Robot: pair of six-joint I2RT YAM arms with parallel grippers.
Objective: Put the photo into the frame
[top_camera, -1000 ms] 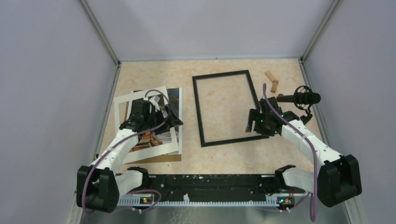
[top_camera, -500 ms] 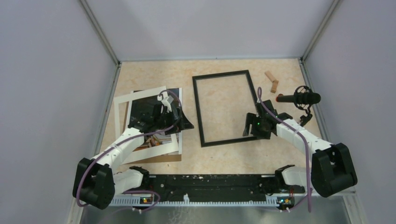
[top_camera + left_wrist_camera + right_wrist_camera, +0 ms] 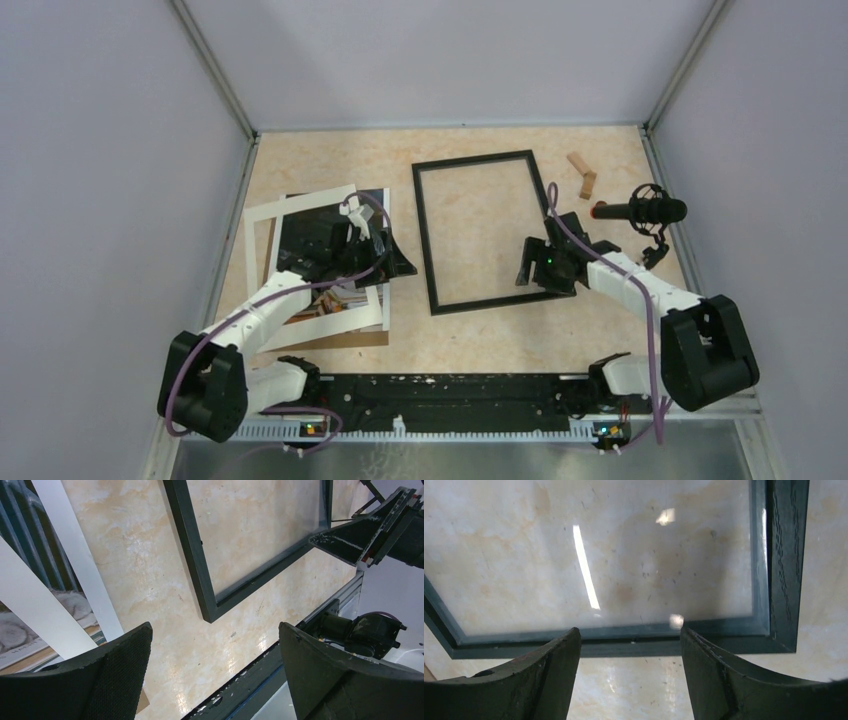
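Note:
The black frame (image 3: 424, 240) lies flat in the middle of the table, and the tabletop shows through its pane. To its left the photo (image 3: 374, 212) lies under a white mat (image 3: 262, 215), with its colourful lower part (image 3: 325, 298) showing through the mat's opening. My left gripper (image 3: 388, 256) hangs open over the mat's right edge. It holds nothing, and the frame's near left corner (image 3: 210, 611) is ahead of it. My right gripper (image 3: 530, 264) is open above the frame's near right corner. In the right wrist view its fingertips are both over the frame's bottom rail (image 3: 624, 644) without gripping it.
A brown backing board (image 3: 345, 339) sticks out beneath the photo. Two small wooden blocks (image 3: 582, 172) lie at the back right. A black microphone (image 3: 640, 211) on a stand is near the right wall. The arms' base rail (image 3: 450, 395) runs along the near edge.
My left gripper has swung right, from over the mat toward the frame. My right gripper has come down over the frame's near right corner, and its jaws have narrowed a little.

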